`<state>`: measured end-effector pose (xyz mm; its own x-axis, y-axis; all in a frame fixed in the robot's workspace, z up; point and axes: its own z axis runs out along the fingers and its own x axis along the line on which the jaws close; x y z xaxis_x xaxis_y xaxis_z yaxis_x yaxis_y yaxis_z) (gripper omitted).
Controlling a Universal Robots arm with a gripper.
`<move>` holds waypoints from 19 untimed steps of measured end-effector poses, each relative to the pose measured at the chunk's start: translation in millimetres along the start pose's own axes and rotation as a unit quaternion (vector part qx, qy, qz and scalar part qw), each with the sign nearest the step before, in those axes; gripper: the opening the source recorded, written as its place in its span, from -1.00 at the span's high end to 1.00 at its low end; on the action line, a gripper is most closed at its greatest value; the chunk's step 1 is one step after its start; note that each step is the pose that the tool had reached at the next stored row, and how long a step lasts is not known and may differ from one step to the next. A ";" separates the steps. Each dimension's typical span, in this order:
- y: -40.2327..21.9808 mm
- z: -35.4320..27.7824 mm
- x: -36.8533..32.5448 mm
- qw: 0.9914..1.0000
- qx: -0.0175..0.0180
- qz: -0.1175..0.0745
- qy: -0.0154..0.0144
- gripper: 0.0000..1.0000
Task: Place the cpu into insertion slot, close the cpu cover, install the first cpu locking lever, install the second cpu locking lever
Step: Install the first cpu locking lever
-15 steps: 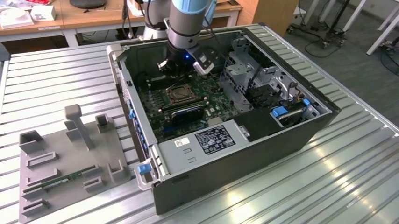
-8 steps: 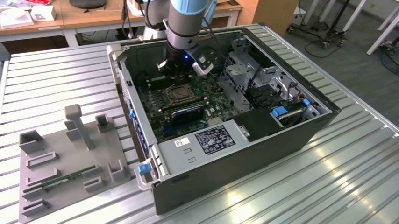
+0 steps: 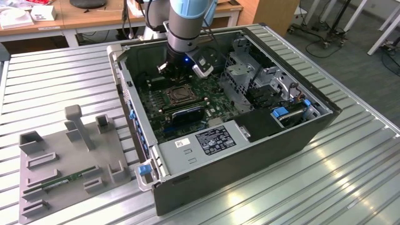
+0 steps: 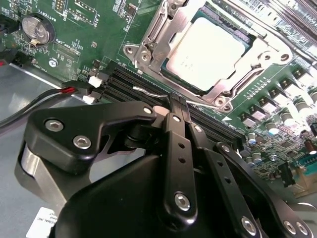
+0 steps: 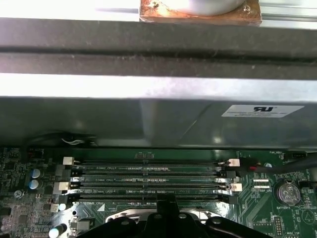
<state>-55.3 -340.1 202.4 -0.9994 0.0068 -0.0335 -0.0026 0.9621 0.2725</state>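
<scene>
In the second wrist view the cpu (image 4: 205,47) lies flat in the insertion slot (image 4: 134,50), pale face up. The cpu cover (image 4: 258,60), a silvery frame, lies down around it. A thin wire locking lever (image 4: 147,90) runs along the socket's near side, between it and the black memory slots. My gripper (image 4: 177,101) is shut, fingertips together and at that lever's middle stretch; whether the wire is pinched between them is hidden. In the exterior view the gripper (image 3: 177,75) hangs inside the open computer case just behind the socket (image 3: 178,94).
The case's metal wall (image 5: 158,119) stands close behind the memory slots (image 5: 148,178). Red and black cables (image 4: 59,94) and a coin battery (image 4: 38,29) lie beside the gripper. A drive cage (image 3: 250,70) fills the case's right in the exterior view. A grey fixture tray (image 3: 62,159) sits outside.
</scene>
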 end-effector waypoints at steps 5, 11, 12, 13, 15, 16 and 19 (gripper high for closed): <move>1.0 2.2 0.1 1.000 0.000 0.000 0.000 0.79; 5.4 4.1 0.0 1.000 0.000 0.000 0.000 0.79; 5.3 4.0 0.1 1.000 0.000 0.000 0.000 0.79; 5.3 4.0 0.1 1.000 0.000 0.000 0.000 0.79; 5.3 3.9 0.0 1.000 0.000 0.000 0.000 0.79; 5.3 3.9 0.0 1.000 0.000 0.000 0.000 0.79; 5.3 3.9 0.0 1.000 0.000 0.000 0.000 0.79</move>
<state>-55.2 -333.9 200.1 -0.9994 0.0067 -0.0335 -0.0027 0.9621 0.2725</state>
